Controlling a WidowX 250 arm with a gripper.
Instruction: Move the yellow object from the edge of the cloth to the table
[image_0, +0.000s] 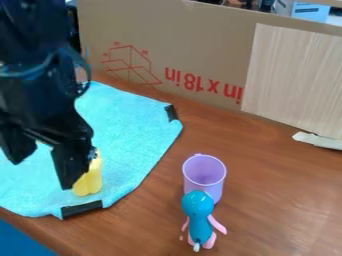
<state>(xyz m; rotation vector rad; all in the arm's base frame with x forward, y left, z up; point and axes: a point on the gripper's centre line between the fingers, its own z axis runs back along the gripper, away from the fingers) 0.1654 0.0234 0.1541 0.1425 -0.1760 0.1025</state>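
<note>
The black gripper (41, 172) hangs at the left over the blue cloth (127, 135), open, with a wide gap between its fingers. The yellow object (91, 181) lies on the cloth near its front edge, just right of the gripper's right finger, which hides part of it. Whether that finger touches it I cannot tell. Brown table (267, 185) surface extends to the right of the cloth.
A purple cup (204, 172) stands on the table right of the cloth, with a blue and pink figure (199, 220) in front of it. Black tape strips (81, 209) lie on the cloth's edges. A cardboard wall (194, 45) closes off the back.
</note>
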